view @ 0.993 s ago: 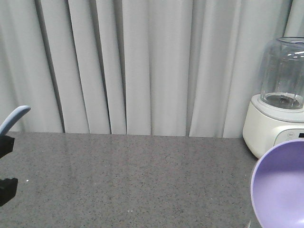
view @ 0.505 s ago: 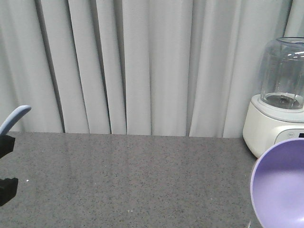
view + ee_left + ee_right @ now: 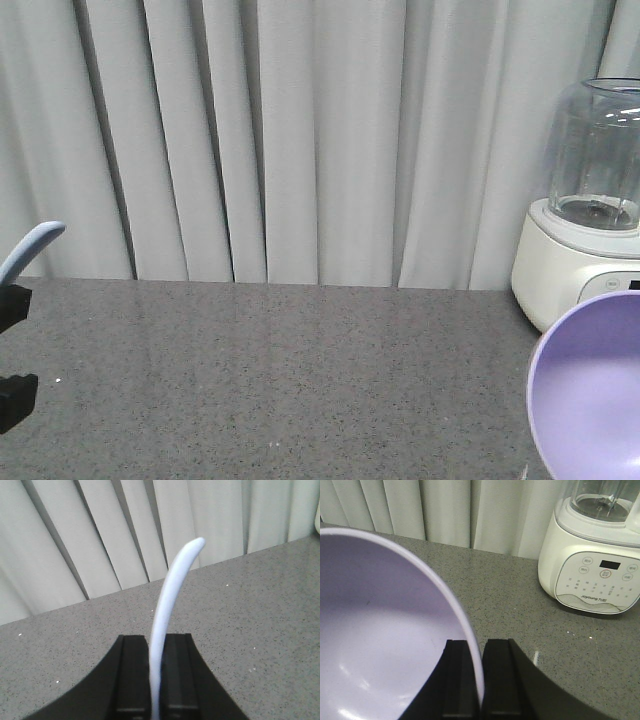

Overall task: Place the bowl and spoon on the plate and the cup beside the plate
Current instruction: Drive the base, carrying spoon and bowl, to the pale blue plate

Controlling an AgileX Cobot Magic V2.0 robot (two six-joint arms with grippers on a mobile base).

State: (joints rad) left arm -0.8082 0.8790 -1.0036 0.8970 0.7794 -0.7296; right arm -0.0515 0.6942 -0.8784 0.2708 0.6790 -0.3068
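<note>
Nothing had visibly moved since earlier: the left gripper was clamped on the spoon handle at the bench's left edge, the right gripper on the bowl rim at its right edge, both apparently mid-carry and next needing the unseen plate.

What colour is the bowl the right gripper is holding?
The bowl is lavender purple; the right wrist view shows it best.

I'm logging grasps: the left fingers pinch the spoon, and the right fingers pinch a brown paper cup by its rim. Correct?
No. The right wrist view shows the right fingers pinching the lavender bowl by its rim, not a paper cup. The left fingers do pinch the spoon.
</note>
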